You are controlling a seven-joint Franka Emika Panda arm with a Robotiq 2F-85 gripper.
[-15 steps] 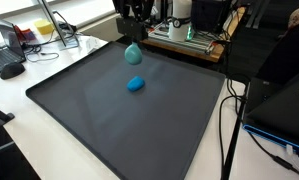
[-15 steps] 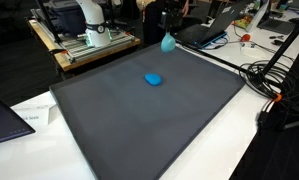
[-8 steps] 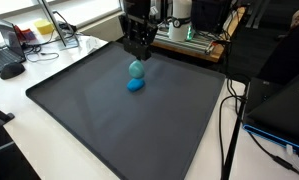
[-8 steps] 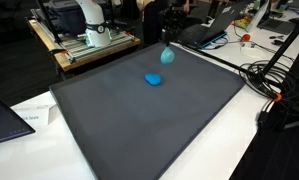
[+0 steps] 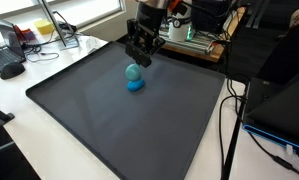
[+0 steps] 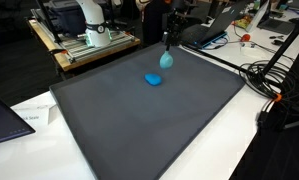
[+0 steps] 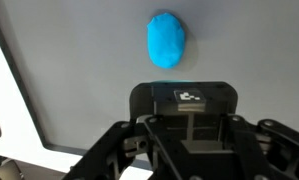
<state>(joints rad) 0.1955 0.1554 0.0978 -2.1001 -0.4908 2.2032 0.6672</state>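
Teal lump point(image 5: 134, 71) hangs pinched in the partly closed gripper point(image 5: 139, 58).

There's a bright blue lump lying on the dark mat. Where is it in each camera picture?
In an exterior view: blue lump upper centre, just beneath the teal ball hanging from the end effector.
In an exterior view: upper centre, lower left of the teal ball.
Wrist view: top centre, apparently the same lump.
Shared landmark: the dark mat it lies on.
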